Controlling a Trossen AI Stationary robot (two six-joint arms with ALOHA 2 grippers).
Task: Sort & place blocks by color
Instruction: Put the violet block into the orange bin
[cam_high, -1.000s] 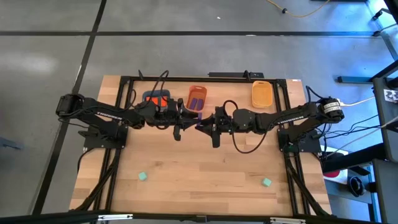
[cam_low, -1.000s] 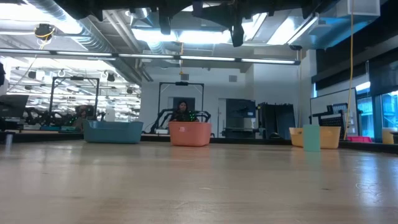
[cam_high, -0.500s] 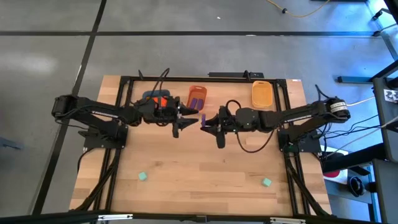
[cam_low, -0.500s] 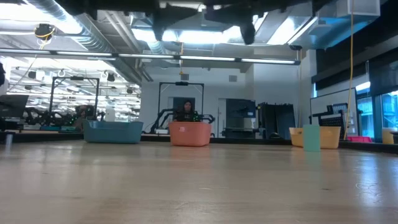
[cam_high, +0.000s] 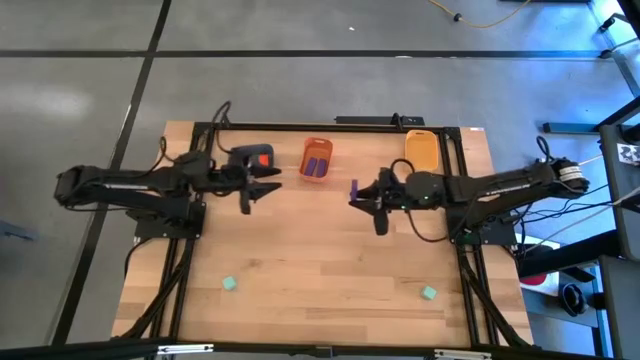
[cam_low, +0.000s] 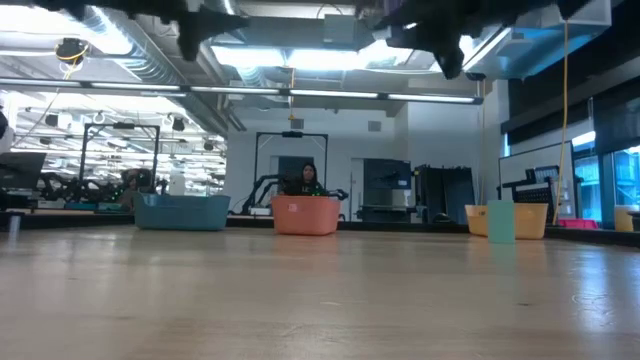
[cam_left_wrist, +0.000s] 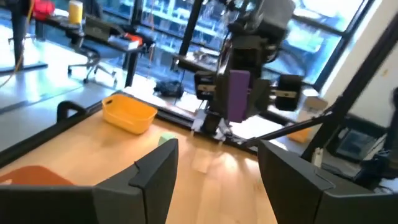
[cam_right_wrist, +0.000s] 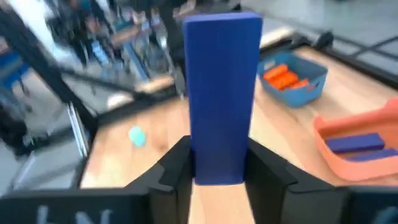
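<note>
The purple brick (cam_right_wrist: 222, 93) stands upright between the fingers of the right gripper (cam_high: 357, 193), which are closed on its lower end only; most of its length sticks out past them. In the high view it hangs over bare table (cam_high: 320, 260), between the orange tray (cam_high: 317, 158) and the yellow tray (cam_high: 421, 151), near neither rim.

That shallow hold is the main risk, I judge: a quick swing or a knock on a tray wall could pivot the brick in the fingers or pull it free. The orange tray already holds purple bricks (cam_right_wrist: 356, 142), so the new one could land across them and tip out if let go too high or off centre. The yellow tray is farther off, but a drop there would spoil the sorting.

The left gripper (cam_high: 262, 189) hovers just beside the blue-grey tray (cam_high: 252, 156) of orange-red bricks (cam_right_wrist: 285, 78), its fingers (cam_left_wrist: 155, 171) spread and empty. It sits close to the route to the orange tray, so the arms could meet.

Two mint-green cubes (cam_high: 230, 284) (cam_high: 429, 293) lie well apart near the table's front edge.
</note>
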